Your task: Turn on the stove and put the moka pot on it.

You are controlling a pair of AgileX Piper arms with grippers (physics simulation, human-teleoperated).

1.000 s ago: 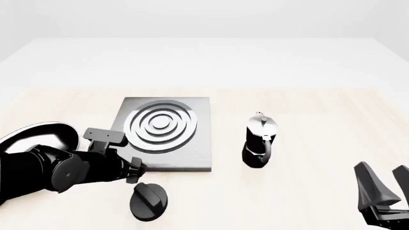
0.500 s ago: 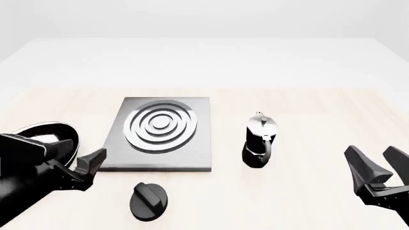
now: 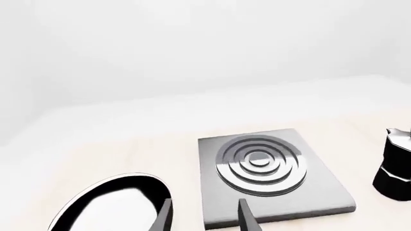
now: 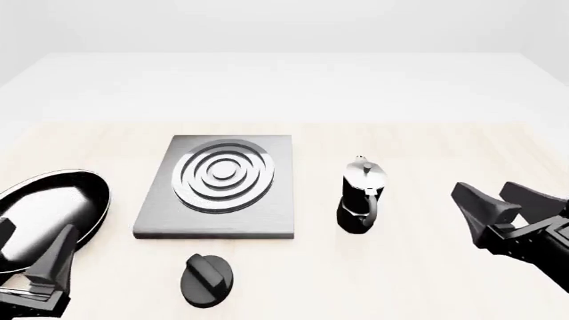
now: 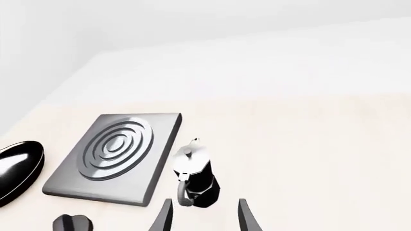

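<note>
Hanging low at the near left by the pan, the left gripper is spread and empty, with the knob on the table just in front of the stove and nothing touching it. The pot stands upright right of the stove, well apart from the right gripper, whose jaws are parted and empty. Judging by the right wrist view, the pot step is in hand: next, reach in and close on the pot.

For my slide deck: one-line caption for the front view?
Moka pot stands right of the stove, knob in front; open right gripper approaches.
</note>
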